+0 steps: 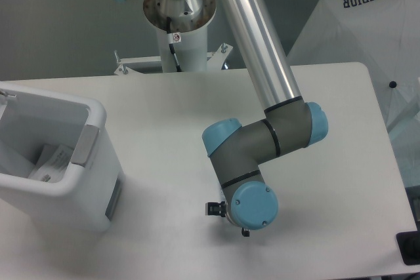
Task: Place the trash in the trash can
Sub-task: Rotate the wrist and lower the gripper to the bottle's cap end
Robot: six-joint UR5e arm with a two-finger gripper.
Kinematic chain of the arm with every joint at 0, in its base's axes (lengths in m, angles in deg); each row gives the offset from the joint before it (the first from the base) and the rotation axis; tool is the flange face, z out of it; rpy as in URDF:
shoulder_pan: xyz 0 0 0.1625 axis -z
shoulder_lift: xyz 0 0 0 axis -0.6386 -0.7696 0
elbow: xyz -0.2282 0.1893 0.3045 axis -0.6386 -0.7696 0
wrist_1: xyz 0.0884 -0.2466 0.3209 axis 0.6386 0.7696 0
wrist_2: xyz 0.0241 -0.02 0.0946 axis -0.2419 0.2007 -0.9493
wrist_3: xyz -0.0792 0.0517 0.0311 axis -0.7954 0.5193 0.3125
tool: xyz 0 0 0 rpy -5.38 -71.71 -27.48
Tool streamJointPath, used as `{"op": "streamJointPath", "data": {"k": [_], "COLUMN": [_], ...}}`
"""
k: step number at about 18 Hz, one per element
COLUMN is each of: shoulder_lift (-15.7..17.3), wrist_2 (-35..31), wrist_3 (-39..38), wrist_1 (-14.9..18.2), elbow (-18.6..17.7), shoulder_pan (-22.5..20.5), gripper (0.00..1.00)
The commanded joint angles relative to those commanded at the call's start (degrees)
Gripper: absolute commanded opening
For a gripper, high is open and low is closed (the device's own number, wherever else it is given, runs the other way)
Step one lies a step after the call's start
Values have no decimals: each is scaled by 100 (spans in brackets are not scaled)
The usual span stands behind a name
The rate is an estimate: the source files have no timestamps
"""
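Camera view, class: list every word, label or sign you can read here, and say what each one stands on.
"SUPERIOR": on the white sheet beyond the table's far right corner.
Small red-and-white sticker on the arm's base column: too small to read.
Papers inside the trash can: print blurred, unreadable.
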Motion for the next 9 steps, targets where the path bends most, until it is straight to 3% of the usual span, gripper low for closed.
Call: {"op": "streamJointPath", "data": {"k": [4, 9], "shoulder_lift": [0, 17], "wrist_2": [-17, -70], "wrist_3": [0, 0], "wrist_1": [-9, 9], "elbow": [-9, -18], "shoulder_pan": [0, 35], "gripper": [66, 45]}}
